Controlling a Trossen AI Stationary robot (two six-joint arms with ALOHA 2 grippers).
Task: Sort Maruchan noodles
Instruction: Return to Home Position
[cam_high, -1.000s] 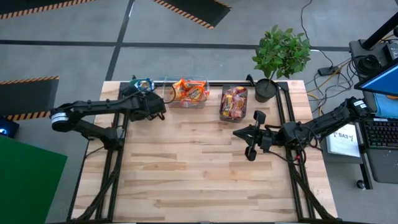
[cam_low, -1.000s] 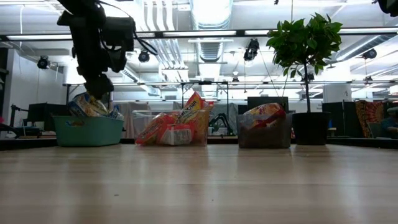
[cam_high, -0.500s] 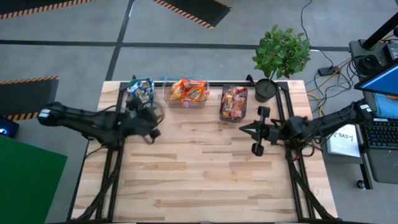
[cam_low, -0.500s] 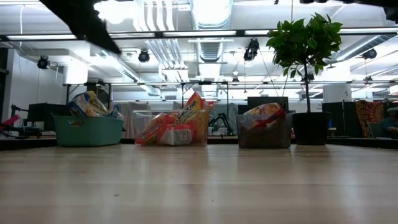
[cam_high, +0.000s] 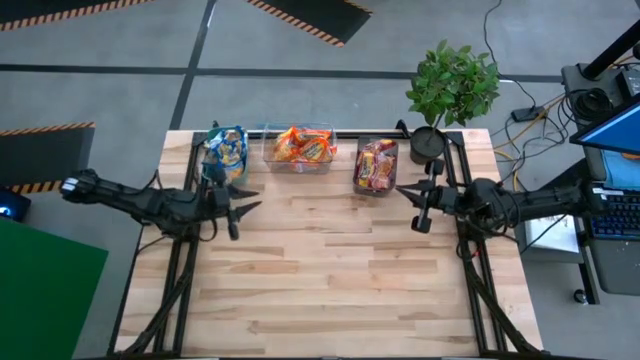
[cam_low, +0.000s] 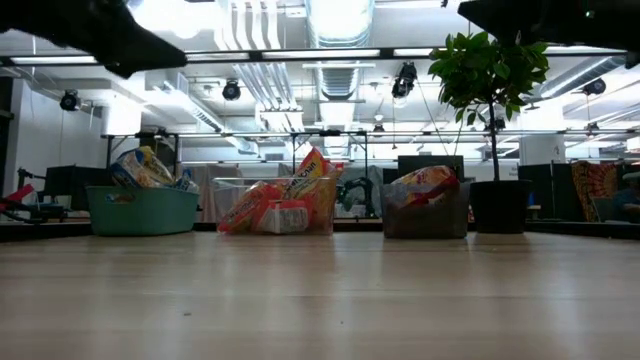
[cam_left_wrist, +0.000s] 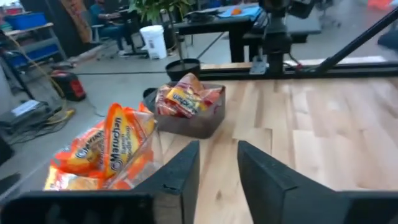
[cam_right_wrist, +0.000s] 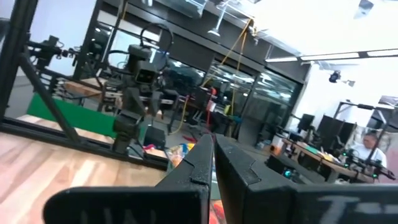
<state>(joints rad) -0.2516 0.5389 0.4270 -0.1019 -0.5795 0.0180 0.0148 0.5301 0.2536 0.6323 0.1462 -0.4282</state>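
The Maruchan noodles lie sorted in three bins along the far edge. Blue-and-yellow packets (cam_high: 225, 148) fill the teal bin (cam_low: 140, 212). Orange packets (cam_high: 300, 147) stand in the clear bin (cam_low: 275, 208). Red packets (cam_high: 375, 165) sit in the grey bin (cam_low: 425, 212). My left gripper (cam_high: 240, 205) hovers open above the boards, nearer than the teal bin and holding nothing. Its wrist view looks past the gripper (cam_left_wrist: 217, 168) at the orange packets (cam_left_wrist: 106, 149) and red packets (cam_left_wrist: 186, 102). My right gripper (cam_high: 420, 205) hangs shut and empty, just right of the grey bin.
A potted plant (cam_high: 450, 85) stands in a black pot (cam_high: 428, 143) at the far right corner, beside the grey bin. Bare wooden boards (cam_high: 330, 270) take up the middle and near part of the table. Desks, a monitor and cables lie off the right edge.
My left gripper has drawn back from above the teal bin toward the near edge and risen to the top of the low view; the blue-and-yellow packets now show uncovered. My right gripper has shifted toward the right and far edges and turned.
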